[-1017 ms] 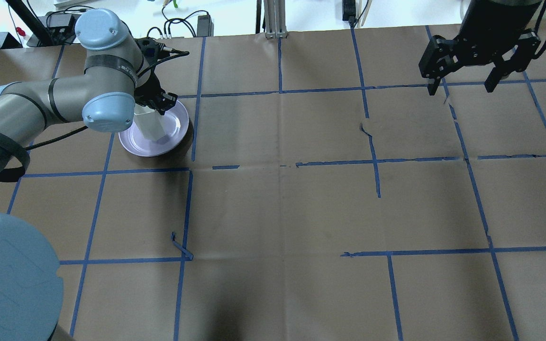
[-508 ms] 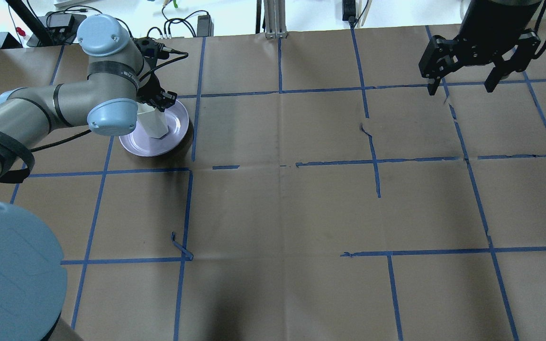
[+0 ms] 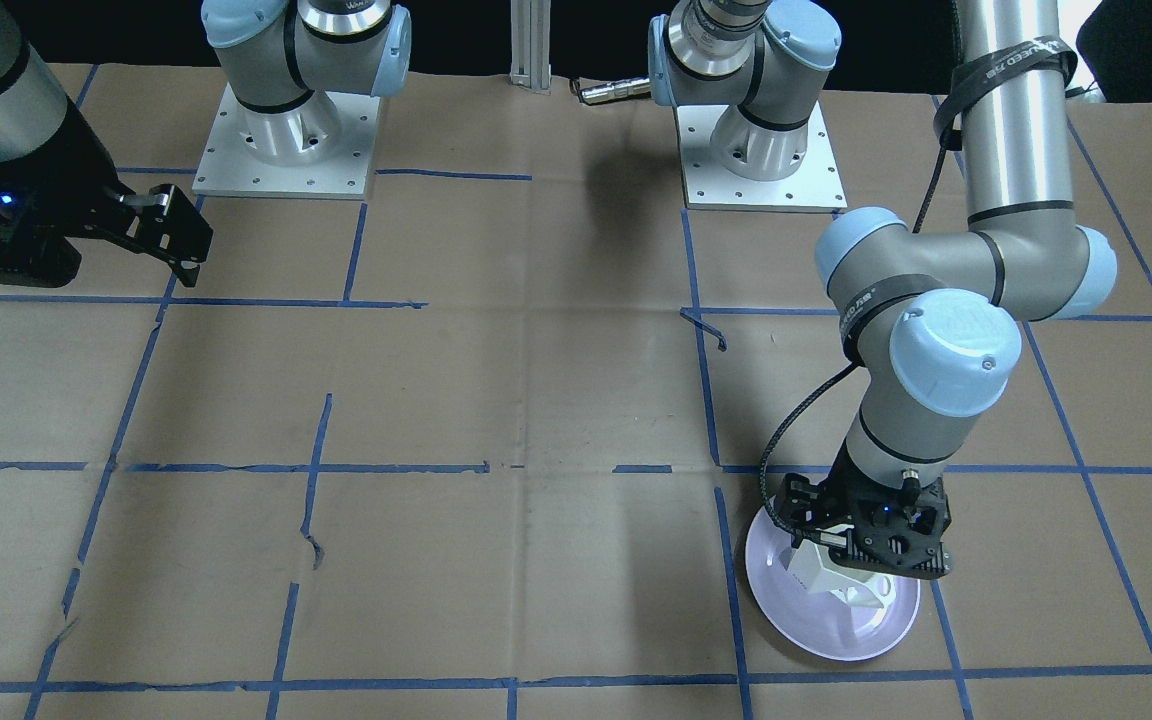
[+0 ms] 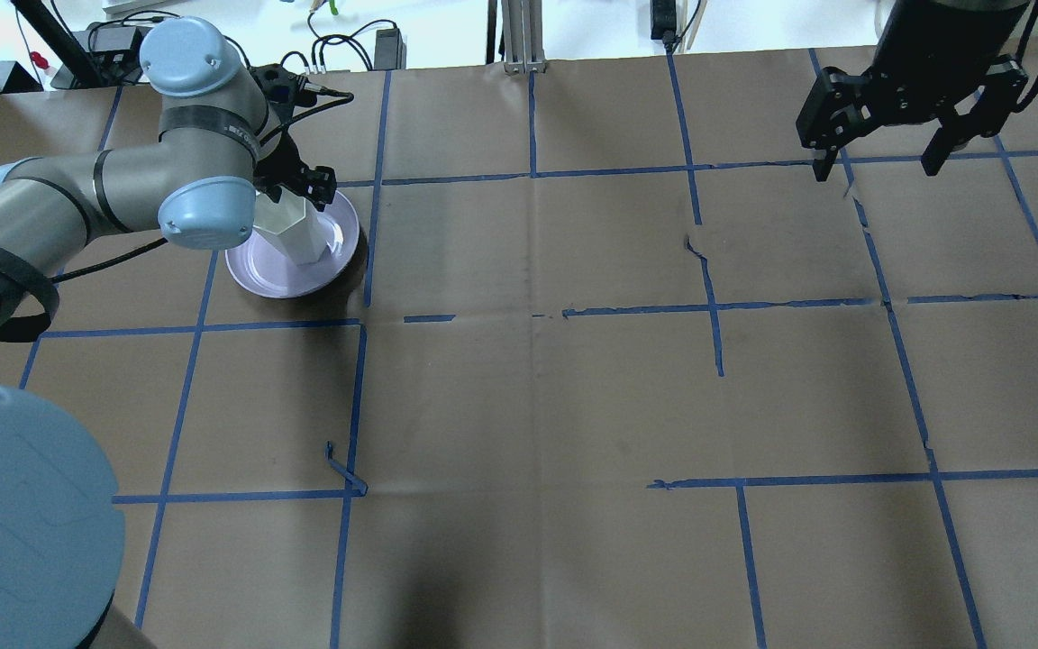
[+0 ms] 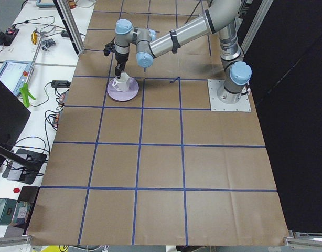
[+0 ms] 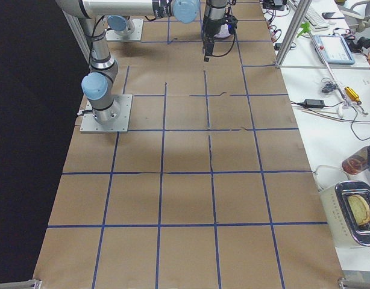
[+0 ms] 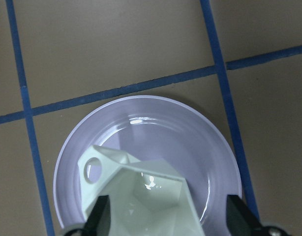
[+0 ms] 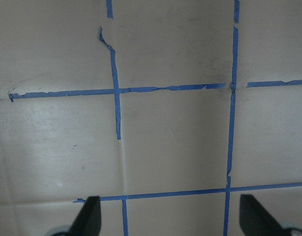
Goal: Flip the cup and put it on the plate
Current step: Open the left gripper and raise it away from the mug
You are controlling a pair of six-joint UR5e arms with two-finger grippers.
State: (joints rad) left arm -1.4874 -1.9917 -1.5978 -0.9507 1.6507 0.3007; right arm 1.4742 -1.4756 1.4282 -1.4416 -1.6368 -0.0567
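White faceted cup [image 4: 296,230] stands upright on the lavender plate [image 4: 253,278], hexagonal mouth up. From the left wrist camera we look straight down into its hollow. It sits inside the plate's rim. The plate lies at the far left of the brown-paper worktop [image 4: 528,406], within one square of the blue tape [image 4: 366,270] grid.

Left gripper [image 7: 166,212] hangs directly over the cup, fingers spread wide, one over the cup, the other outside its wall. In the wrist view the right-hand finger shows a clear gap to the cup wall. The other sits over the cup itself on the handle side, and we cannot tell whether it touches. We read this gripper as released, holding nothing.

Right gripper [image 4: 878,168] hovers at the far right of the worktop, well apart from cup and plate. Its fingers are wide, with only bare paper between them.

Step in hand, our judgement: the flip looks done and the cup is set down, so this is the let-go at the end of placing.

Next move calls for a straight vertical lift of the left arm with no sideways drift. The fingers straddle one wall of the cup, and the one near the handle could catch it, tipping it or dragging it across the glossy plate. Once the fingertips are above the rim, the arm can pull away freely.
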